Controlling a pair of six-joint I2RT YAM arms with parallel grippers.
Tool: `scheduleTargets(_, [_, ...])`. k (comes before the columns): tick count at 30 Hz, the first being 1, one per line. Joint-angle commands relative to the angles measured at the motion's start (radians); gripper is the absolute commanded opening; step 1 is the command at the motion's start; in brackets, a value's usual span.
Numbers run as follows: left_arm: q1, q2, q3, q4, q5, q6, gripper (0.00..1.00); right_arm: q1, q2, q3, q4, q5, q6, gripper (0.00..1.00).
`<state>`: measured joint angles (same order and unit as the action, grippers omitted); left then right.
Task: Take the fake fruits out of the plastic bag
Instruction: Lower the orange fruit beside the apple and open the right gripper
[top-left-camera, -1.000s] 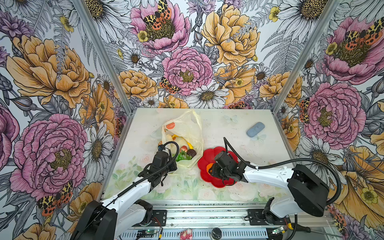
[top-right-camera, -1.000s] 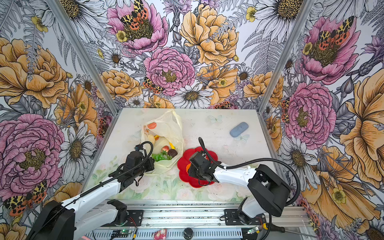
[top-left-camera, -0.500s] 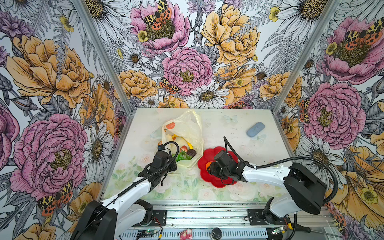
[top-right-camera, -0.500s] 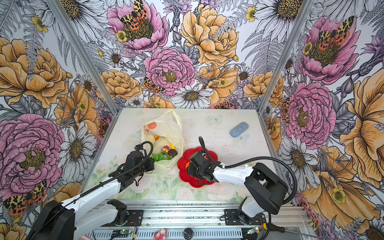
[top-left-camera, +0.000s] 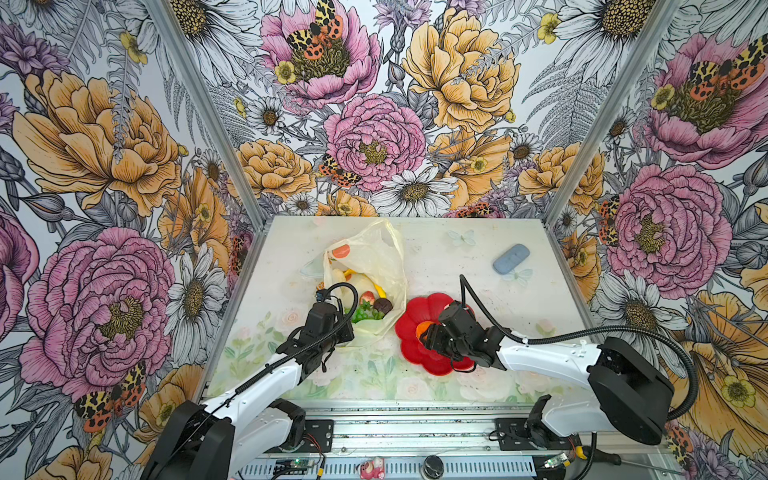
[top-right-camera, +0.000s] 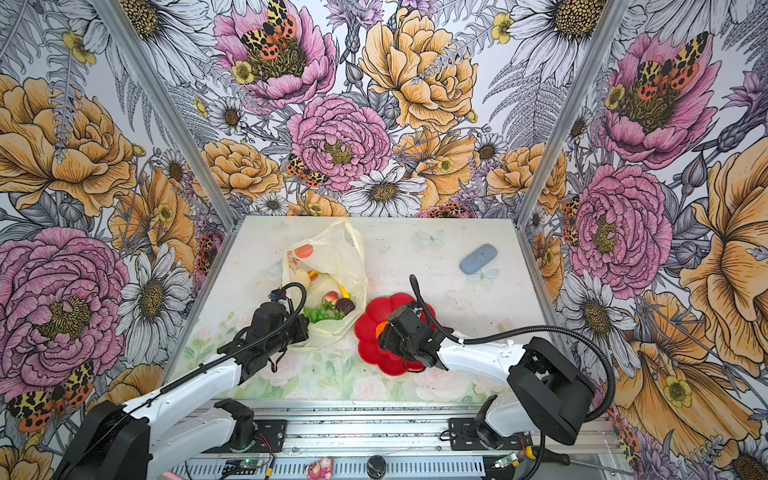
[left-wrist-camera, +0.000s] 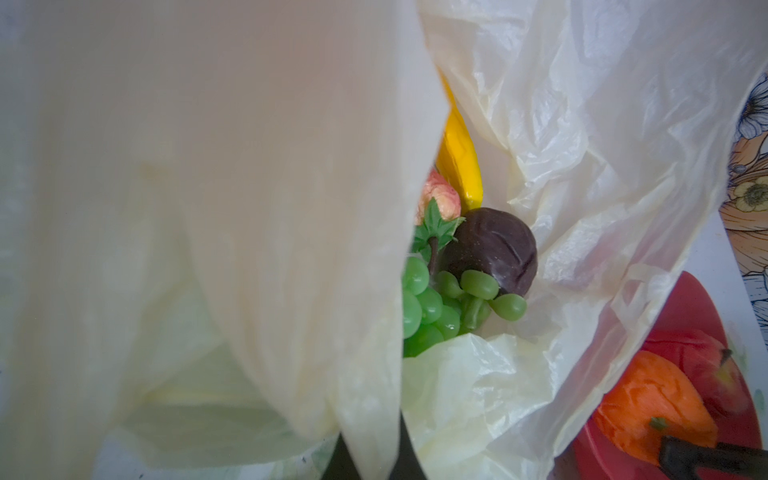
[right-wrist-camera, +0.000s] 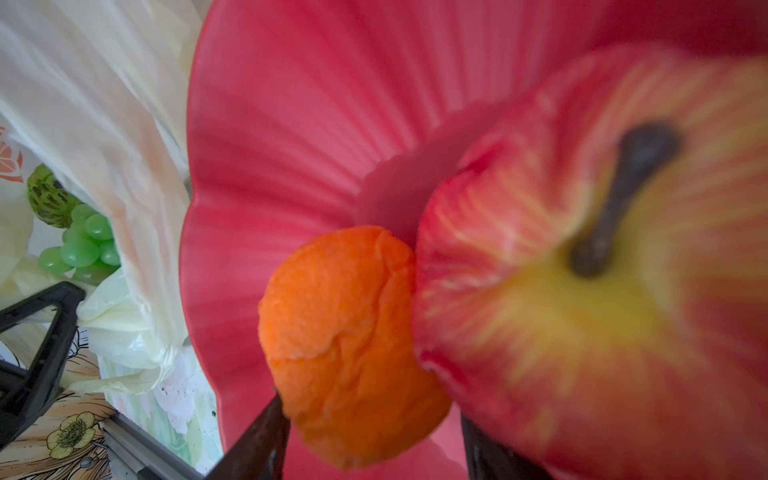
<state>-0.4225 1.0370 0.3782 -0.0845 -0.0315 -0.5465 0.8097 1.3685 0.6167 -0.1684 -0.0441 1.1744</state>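
Note:
The cream plastic bag (top-left-camera: 374, 257) lies open at the table's middle left. My left gripper (left-wrist-camera: 370, 465) is shut on the bag's near edge and holds the mouth up. Inside the bag lie green grapes (left-wrist-camera: 428, 307), a dark mangosteen (left-wrist-camera: 494, 249), a strawberry (left-wrist-camera: 440, 199) and a yellow banana (left-wrist-camera: 459, 158). The right gripper (right-wrist-camera: 370, 411) stands open low over the red flower plate (top-left-camera: 432, 357). The orange (right-wrist-camera: 340, 316) rests on the plate between its jaws, touching one finger. A red apple (right-wrist-camera: 582, 291) sits against the orange.
A blue-grey oblong object (top-left-camera: 511, 259) lies at the back right of the table. Flowered walls close in the left, back and right sides. A metal rail runs along the front edge.
The right gripper's jaws have spread apart around the orange on the plate, and the hand has edged slightly right. The left arm and the bag have not moved.

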Motion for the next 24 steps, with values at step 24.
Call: scheduleTargets(24, [-0.008,0.008,0.011,0.021,0.014,0.018,0.0,-0.066,-0.063,-0.031,-0.036,0.071,0.037,0.57])
